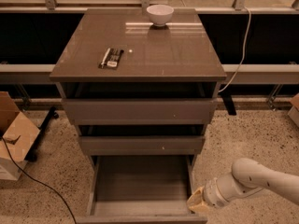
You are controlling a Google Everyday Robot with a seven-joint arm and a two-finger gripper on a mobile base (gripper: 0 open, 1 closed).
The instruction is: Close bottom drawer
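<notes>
The bottom drawer [140,183] of the grey-brown cabinet [140,55] is pulled far out, showing its wide shallow grey tray. Its flat front runs along the lower edge of the view [140,218]. My gripper [197,203] is low at the right, at the drawer's front right corner, on the end of the white arm [254,181] that comes in from the right. The two drawers above [140,110] stand slightly out from the cabinet.
A white bowl [160,14] and a small dark packet [111,58] lie on the cabinet top. A cardboard box [13,136] and a black cable [37,183] are on the floor at the left. A white cable [240,55] hangs at the right.
</notes>
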